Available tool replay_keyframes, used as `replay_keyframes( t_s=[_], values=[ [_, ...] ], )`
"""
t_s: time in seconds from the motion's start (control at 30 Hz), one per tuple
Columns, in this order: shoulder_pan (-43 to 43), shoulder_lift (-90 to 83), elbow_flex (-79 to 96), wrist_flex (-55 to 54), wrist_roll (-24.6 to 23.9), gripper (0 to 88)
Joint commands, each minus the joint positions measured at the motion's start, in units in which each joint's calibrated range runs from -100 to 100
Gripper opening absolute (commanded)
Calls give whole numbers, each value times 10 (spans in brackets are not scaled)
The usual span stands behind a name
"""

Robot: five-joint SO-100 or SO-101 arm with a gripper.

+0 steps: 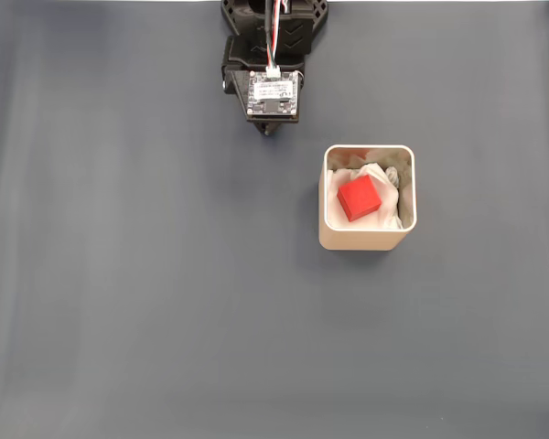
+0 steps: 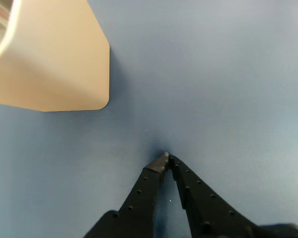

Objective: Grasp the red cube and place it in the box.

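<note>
In the fixed view the red cube lies inside the box, a beige square container with white padding, right of the middle of the mat. The arm is folded back at the top edge, and its gripper points down over bare mat, well to the upper left of the box. In the wrist view the two black fingers meet at their tips, so the gripper is shut with nothing between them. The box's outer wall fills that view's upper left corner; the cube is hidden from that view.
A plain grey-blue mat covers the whole table. The arm's base sits at the top centre edge in the fixed view.
</note>
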Motion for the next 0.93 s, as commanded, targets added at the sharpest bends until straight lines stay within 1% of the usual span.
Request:
replay_keyframes(
  t_s=[0.0, 0.1, 0.9],
  values=[
    [1, -3, 5, 11, -5, 7],
    [-3, -3, 5, 14, 6, 7],
    [-3, -3, 5, 14, 5, 7]
  ],
)
